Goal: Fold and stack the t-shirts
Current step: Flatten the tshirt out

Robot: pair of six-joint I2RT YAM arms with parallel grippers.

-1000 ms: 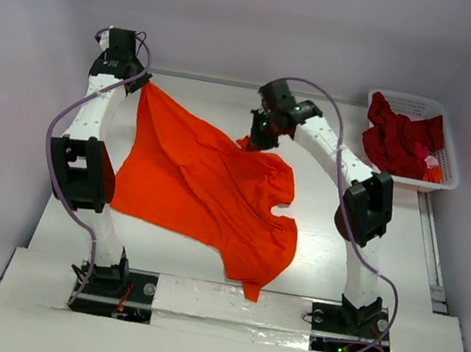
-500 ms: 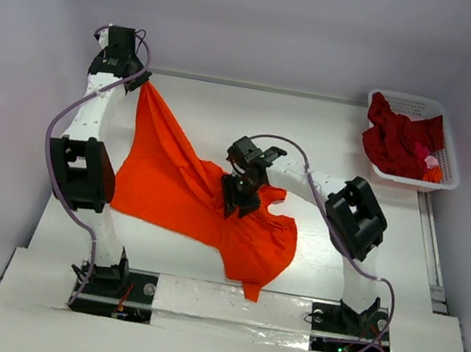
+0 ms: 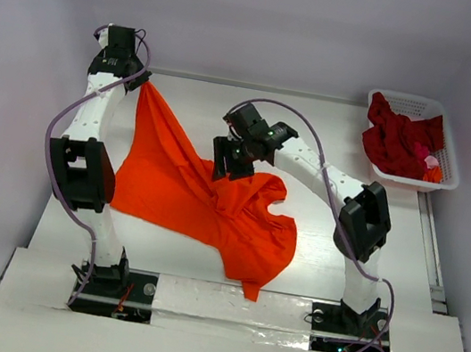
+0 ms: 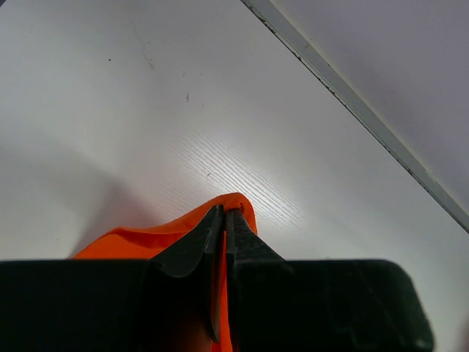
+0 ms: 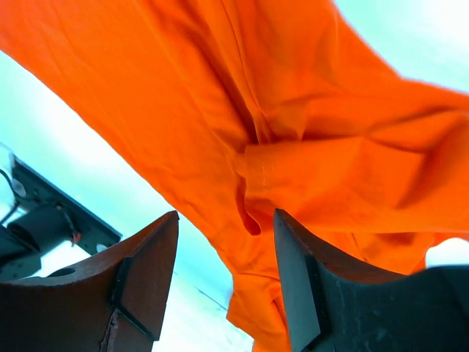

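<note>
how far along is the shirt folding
Nothing finished: no folded shirt, no stack. In hand: the orange shirt lies rumpled on the table, left claw shut on one corner, right claw open above its middle. Left: fold it, then the red shirt lying in the basket.

White table [image 3: 196,97]: orange t-shirt [image 3: 175,186], basket [image 3: 414,100]

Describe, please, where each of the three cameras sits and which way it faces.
Top external: fixed above and behind the arms, looking down on the table; both arms show whole, bases at the bottom, with the orange t-shirt and the basket.
Left wrist: on the left arm, looking past the left hand, shut on the shirt's edge, at the tabletop.
Right wrist: on the right arm, looking down between the open right hand fingers onto the shirt.
Shared: all three show the orange t-shirt.
</note>
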